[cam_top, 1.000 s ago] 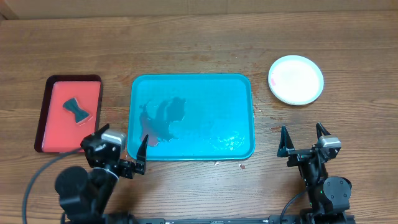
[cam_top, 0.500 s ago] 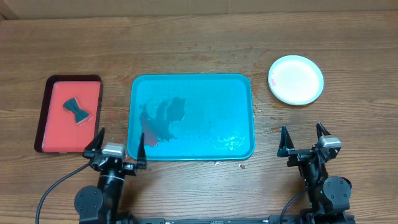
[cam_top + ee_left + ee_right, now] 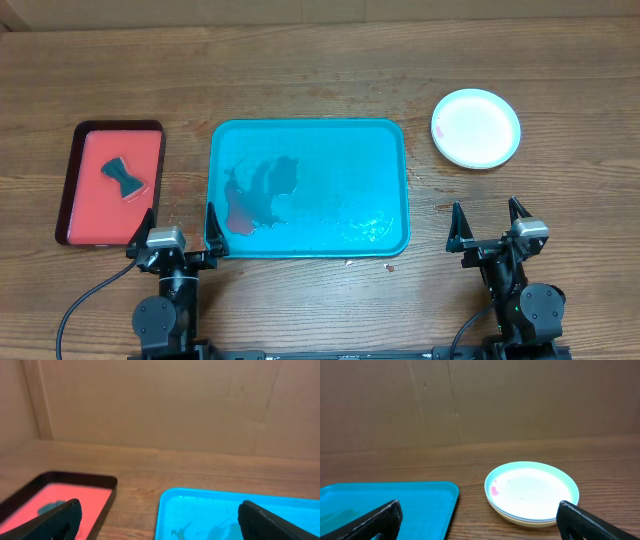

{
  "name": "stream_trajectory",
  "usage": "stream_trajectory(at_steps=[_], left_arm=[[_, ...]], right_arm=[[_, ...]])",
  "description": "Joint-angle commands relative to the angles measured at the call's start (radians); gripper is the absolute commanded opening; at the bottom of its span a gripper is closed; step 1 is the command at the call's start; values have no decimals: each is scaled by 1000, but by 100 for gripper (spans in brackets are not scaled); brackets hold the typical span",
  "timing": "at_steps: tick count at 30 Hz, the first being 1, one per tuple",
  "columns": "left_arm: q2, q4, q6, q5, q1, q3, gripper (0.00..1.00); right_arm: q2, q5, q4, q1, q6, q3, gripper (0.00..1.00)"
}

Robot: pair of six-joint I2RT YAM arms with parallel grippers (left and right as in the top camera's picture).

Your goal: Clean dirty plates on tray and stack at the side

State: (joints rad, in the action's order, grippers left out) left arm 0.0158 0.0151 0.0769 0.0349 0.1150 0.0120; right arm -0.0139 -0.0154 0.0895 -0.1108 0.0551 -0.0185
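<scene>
The plates (image 3: 476, 128) sit nested in one stack on the bench (image 3: 320, 60), toward its right edge and well apart from the tray (image 3: 308, 122). That reads as the side pile the task asks for, though the top plate shows a small red smear near its rim. The tray, mid-bench, holds no plates, only a wet dark patch and a reddish smudge. Near the left edge, a red tray (image 3: 90, 215) holds a dark bow-shaped pad (image 3: 124, 178), probably the wiper. Along the near edge, the left end effector (image 3: 180, 210) and right end effector (image 3: 485, 205) are both spread and empty.
</scene>
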Motion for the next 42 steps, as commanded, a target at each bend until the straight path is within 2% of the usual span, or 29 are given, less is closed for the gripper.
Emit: stream_trajectory(at_steps=[1,4,16,27,32,42], left_arm=[[-13,-8,43,-71,-23,-8,100],[-13,-81,43,-120,-52,-8,100],[-13,-93,-55,-60,-63,-7,100],[-13,-95,-56,-33,-66,-7,100],[-13,-95,-93,-34,-82,-7,100],[-13,-93,-70,-35,-83,-7,100]], right_arm=[[11,-9,-7,6,-3,10,100],[11,-9,-7,6,-3,10,100],[11,-9,-7,6,-3,10,100],[11,-9,-7,6,-3,10,100],[11,-9,-7,6,-3,10,100],[11,-9,-7,6,-3,10,100]])
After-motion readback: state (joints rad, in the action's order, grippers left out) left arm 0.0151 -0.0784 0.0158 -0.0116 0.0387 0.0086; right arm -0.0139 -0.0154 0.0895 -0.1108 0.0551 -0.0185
